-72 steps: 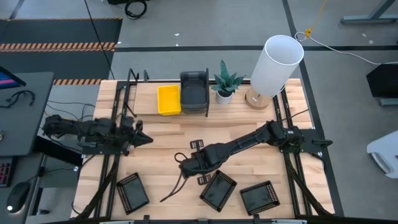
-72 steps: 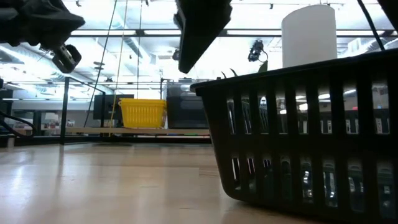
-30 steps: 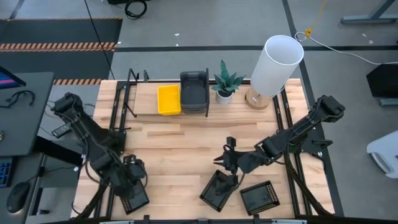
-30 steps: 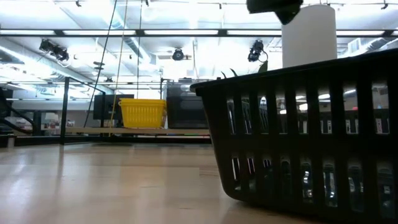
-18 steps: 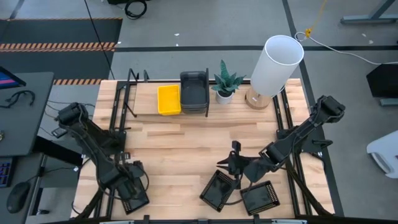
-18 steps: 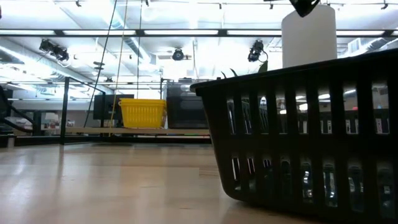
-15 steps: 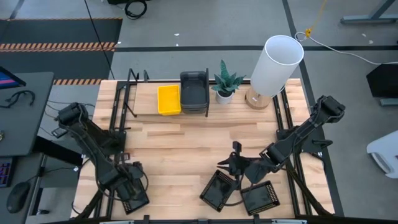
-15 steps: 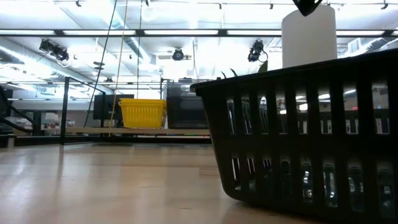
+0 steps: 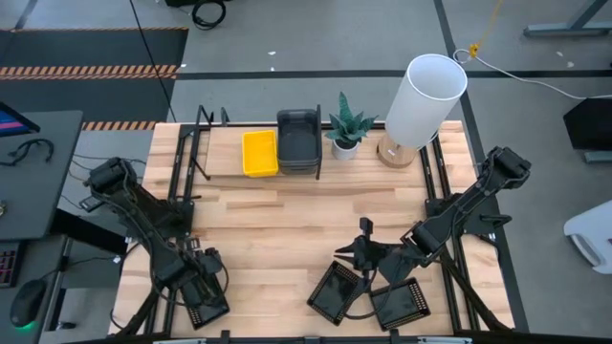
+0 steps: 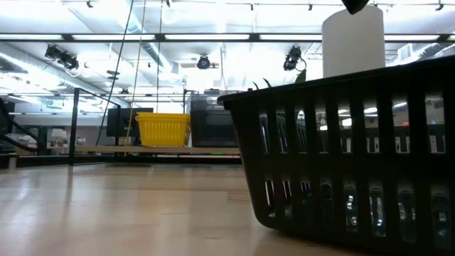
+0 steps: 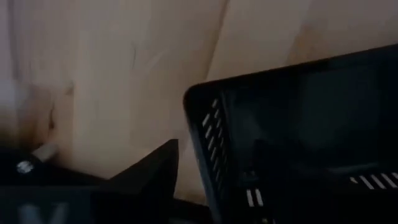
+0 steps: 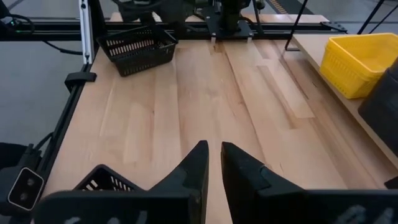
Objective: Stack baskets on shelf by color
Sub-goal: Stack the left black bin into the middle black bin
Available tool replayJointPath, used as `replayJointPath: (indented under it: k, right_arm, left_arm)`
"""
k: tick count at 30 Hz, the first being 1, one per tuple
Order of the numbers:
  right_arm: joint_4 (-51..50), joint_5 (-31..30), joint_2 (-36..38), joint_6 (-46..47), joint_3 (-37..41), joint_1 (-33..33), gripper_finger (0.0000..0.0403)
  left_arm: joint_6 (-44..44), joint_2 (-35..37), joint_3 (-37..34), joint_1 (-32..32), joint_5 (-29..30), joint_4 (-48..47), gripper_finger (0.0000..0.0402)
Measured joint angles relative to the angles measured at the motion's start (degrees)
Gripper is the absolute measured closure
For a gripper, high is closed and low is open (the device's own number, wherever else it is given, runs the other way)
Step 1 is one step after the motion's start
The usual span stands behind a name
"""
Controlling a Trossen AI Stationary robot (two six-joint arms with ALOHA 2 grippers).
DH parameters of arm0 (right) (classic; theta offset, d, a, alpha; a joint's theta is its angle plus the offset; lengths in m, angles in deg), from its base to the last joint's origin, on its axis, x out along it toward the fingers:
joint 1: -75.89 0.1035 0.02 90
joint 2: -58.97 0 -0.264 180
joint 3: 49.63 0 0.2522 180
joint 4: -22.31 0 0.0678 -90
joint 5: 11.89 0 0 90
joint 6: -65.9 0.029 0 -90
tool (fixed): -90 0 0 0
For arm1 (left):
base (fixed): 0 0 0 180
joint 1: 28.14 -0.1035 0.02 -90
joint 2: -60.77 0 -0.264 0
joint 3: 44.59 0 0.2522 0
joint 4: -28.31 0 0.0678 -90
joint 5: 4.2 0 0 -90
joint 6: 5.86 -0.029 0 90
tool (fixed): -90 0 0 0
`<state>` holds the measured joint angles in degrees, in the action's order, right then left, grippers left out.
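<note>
A: What is the biggest thing?
B: The table (image 9: 287,225). At its far edge is the shelf (image 9: 220,164), with a yellow basket (image 9: 259,153) and a dark grey basket (image 9: 298,141) side by side on it.

A: And the black ones?
B: Three sit near the table's front edge: a left black basket (image 9: 205,299), a middle black basket (image 9: 335,291) and a right black basket (image 9: 399,304).

A: Where are the grippers?
B: The left gripper (image 9: 198,283) is low at the left black basket's corner. Its fingers are half open; I cannot tell whether they are moving. The right gripper (image 12: 214,165) hangs just above the middle black basket, its fingers almost together, holding nothing.
</note>
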<state>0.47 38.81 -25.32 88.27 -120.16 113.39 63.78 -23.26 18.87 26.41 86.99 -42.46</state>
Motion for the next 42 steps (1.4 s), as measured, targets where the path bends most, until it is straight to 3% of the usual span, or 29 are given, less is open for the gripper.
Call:
replayJointPath:
  k: [8,15,17,22,26,32,37,42]
  right_arm:
    - [0.86,-0.1,-0.02,-0.69,0.0,0.0,0.0355]
    - [1.21,-0.1,-0.02,-1.11,0.0,0.0,0.0355]
    - [0.91,-0.08,-0.02,-1.04,0.0,0.0,0.0355]
    - [-2.14,3.08,-0.02,0.57,0.0,0.0,0.0355]
    - [-9.54,5.56,-0.02,11.37,0.0,-0.64,0.0356]
    - [-20.71,15.15,-0.07,28.62,0.0,-2.23,0.0369]
    - [-27.89,16.05,-0.07,35.64,0.0,-2.0,0.038]
    - [-30.15,15.28,-0.07,36.8,0.0,-0.38,0.0381]
  left_arm:
    - [0.12,0.0,-3.85,-1.79,-3.59,2.32,0.0254]
    - [0.81,0.02,-5.39,-3.94,-3.92,3.98,0.0372]
    - [1.4,0.04,-5.36,-5.44,-4.17,4.33,0.039]
    - [-2.91,0.04,-4.45,-9.81,-2.36,5.19,0.0395]
    - [-9.53,0.02,-0.19,-13.48,2.24,3.86,0.0397]
    - [-24.14,0.0,7.77,-18.15,12.86,4.17,0.0397]
    - [-37.13,0.0,11.86,-22.08,19.74,12.78,0.0397]
    - [-49.56,0.0,14.47,-25.25,20.58,24.36,0.0397]
